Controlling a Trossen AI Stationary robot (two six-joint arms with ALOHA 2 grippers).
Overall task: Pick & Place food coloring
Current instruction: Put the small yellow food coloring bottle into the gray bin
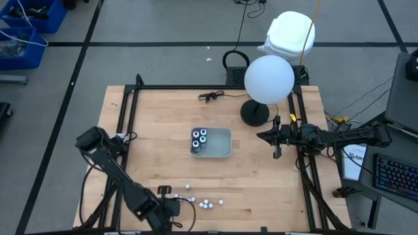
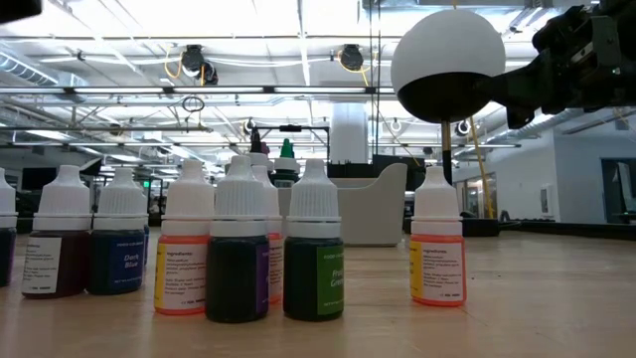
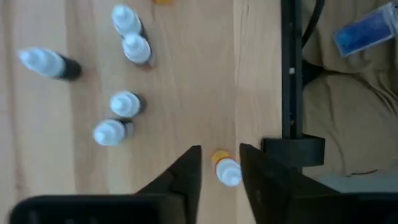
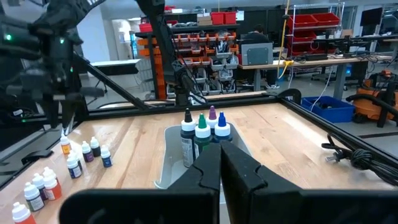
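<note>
Left claw [image 3: 219, 167] low over the wooden surface [image 1: 261, 176] at the bottom left of the high view, fingers parted above an orange white-capped bottle [image 3: 225, 169] that stands on the wood below them, not yet between them. Five more small white-capped bottles [image 3: 125, 103] loose on the wood just beyond, toward the upper left of the left wrist view. Four taller food coloring bottles [image 1: 199, 140] upright in the left end of the grey tray [image 1: 221, 151] at mid-frame. Right claw [image 4: 219, 163] at the right edge of the surface, closed, holding nothing, pointed toward the tray.
</note>
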